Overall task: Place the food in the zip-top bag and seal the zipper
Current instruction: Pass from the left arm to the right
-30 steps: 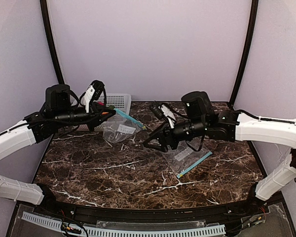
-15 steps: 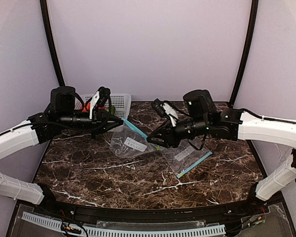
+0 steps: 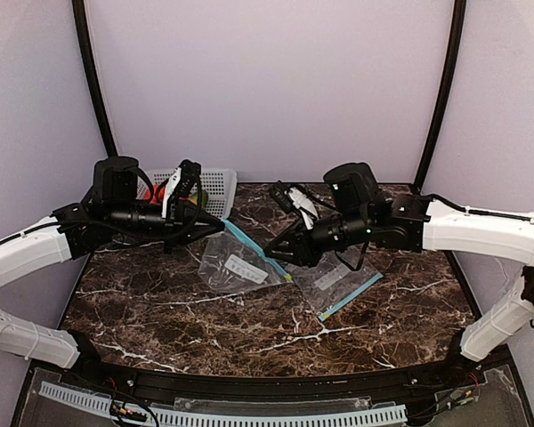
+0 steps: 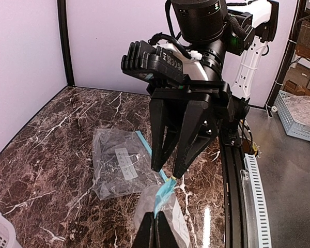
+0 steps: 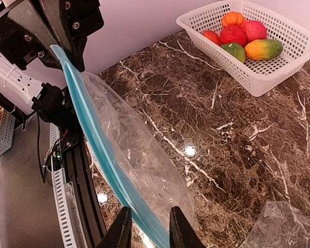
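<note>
Desk (image 3: 205,320), dark marble with white veining.

Item, right of centre, toward the near edge: second bag (image 3: 336,277), clear plastic with a blue edge. It lies flat and apart from both tools.

Item, mid-desk, slightly farther: zip-top bag (image 3: 236,264), clear. Its blue zipper strip (image 5: 93,139) is stretched on a slant between the two tools, and its body droops below.

Left tool (image 4: 154,219): jaws closed tight on the left end of the strip.

Right tool (image 5: 150,209): jaws narrow, with one finger on each side of the strip's other end. Whether they pinch it cannot be told.

Item, far left corner: basket (image 5: 279,67), white mesh, rectangular.

Contents: food (image 5: 235,36), small rounded fruits in red, orange, green and yellow-orange. All are bunched together in the basket, well apart from the zip-top bag.
</note>
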`<state>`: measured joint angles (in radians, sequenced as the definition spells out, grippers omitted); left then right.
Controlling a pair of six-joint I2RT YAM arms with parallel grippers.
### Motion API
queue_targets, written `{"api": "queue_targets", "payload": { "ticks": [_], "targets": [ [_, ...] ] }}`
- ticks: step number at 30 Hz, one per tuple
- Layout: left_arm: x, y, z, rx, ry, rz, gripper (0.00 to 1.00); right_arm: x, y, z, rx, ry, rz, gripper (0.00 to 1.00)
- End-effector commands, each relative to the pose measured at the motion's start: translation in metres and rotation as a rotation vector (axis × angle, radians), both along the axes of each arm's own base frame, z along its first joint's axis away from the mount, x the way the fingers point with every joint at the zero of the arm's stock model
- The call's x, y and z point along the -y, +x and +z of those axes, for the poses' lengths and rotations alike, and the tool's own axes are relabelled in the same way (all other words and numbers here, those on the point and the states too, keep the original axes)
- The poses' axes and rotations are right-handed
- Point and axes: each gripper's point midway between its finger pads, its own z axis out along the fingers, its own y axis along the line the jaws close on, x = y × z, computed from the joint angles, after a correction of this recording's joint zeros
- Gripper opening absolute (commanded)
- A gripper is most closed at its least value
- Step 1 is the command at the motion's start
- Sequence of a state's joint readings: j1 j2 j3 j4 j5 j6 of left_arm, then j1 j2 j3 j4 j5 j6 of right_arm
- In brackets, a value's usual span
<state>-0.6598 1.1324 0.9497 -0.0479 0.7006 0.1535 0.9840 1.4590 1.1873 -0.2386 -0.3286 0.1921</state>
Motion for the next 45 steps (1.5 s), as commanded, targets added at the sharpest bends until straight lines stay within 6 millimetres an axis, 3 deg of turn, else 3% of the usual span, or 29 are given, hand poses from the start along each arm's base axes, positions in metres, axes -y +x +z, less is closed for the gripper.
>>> {"api": "queue_targets", "payload": {
  "ticks": [1,19,28,36,43,44,45],
  "targets": [
    [0.002,-0.006,0.008,0.013,-0.01,-0.034,0.01,-0.006,0.0,0.008,0.017,0.015,0.017,0.23],
    [0.003,-0.007,0.009,0.012,-0.012,-0.038,0.01,-0.01,-0.005,0.0,0.002,0.005,0.06,0.18],
    [0.004,-0.009,0.008,0.002,-0.016,-0.054,0.01,-0.013,-0.002,-0.003,0.007,-0.003,0.058,0.12],
    [0.004,-0.009,0.007,-0.005,-0.014,-0.06,0.01,-0.017,-0.002,0.0,0.01,0.005,0.071,0.0],
    [0.003,-0.004,0.007,0.004,-0.008,-0.03,0.01,-0.014,0.001,0.002,0.014,0.008,0.046,0.0],
    [0.002,-0.002,0.007,0.007,-0.004,-0.013,0.02,-0.013,0.005,0.001,0.013,0.002,0.021,0.0],
    [0.001,0.003,0.007,0.014,0.001,0.015,0.1,-0.011,0.008,-0.001,0.015,-0.01,-0.003,0.0]
  ]
}}
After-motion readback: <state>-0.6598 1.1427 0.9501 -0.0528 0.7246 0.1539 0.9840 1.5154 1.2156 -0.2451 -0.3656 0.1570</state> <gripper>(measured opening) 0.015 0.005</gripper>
